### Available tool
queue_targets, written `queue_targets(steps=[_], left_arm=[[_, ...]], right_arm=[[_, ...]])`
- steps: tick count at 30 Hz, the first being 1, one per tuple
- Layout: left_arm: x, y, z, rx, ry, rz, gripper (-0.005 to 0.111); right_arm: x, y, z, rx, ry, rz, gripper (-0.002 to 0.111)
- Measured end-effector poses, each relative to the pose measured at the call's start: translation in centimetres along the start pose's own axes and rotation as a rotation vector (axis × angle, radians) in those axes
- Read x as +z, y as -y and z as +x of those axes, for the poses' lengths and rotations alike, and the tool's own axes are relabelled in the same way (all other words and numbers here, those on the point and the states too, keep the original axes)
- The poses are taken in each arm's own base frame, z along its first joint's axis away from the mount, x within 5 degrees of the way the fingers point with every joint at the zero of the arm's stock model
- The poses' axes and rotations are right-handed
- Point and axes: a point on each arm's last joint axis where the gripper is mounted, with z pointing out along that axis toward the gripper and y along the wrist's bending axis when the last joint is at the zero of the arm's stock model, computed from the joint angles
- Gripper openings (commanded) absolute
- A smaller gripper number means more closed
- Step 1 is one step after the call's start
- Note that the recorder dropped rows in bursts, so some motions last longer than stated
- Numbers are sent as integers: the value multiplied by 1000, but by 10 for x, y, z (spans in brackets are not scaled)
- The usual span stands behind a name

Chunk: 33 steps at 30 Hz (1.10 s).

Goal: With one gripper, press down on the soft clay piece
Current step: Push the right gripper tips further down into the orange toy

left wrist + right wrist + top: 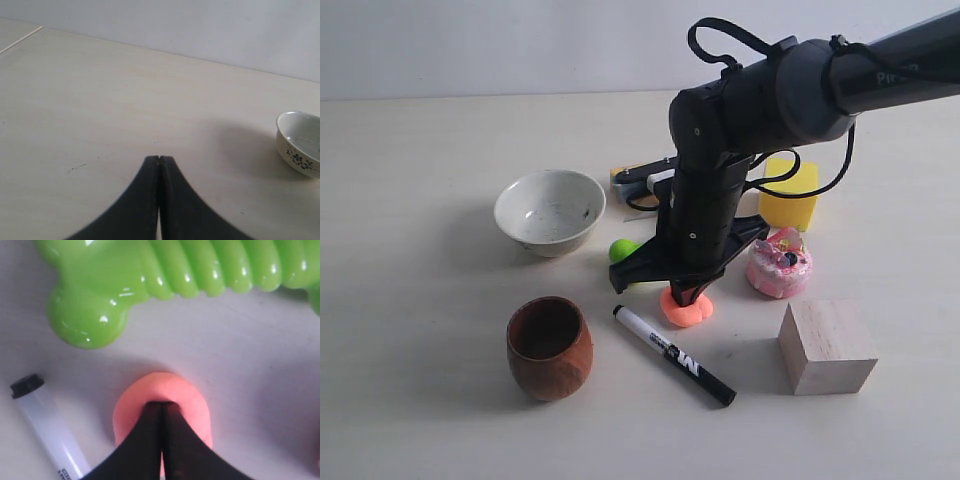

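Observation:
The soft clay piece is a small salmon-orange lump on the table, between the marker and the pink toy cake. My right gripper comes straight down onto it, shut, its closed tips sunk into the top. In the right wrist view the clay bulges around the black closed tips of the right gripper, with a dent at the contact. My left gripper is shut, holds nothing, and hovers over bare table; it does not show in the exterior view.
A white bowl, a brown cup, a black-capped marker, a green toy, the pink toy cake, a yellow sponge and a wooden block surround the clay. The marker and green toy lie close to it.

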Motion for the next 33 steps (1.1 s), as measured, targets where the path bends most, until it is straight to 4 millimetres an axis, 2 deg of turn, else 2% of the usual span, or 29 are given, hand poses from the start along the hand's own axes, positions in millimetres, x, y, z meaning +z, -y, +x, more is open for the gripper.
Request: queue_targets(steps=[9, 30, 33], left_arm=[[0, 0, 0, 0, 0, 0, 0], [0, 0, 0, 0, 0, 0, 0], [0, 0, 0, 0, 0, 0, 0]], right_arm=[[0, 0, 0, 4, 0, 0, 15], [1, -1, 0, 13, -4, -10, 15], [1, -1, 0, 13, -2, -10, 20]])
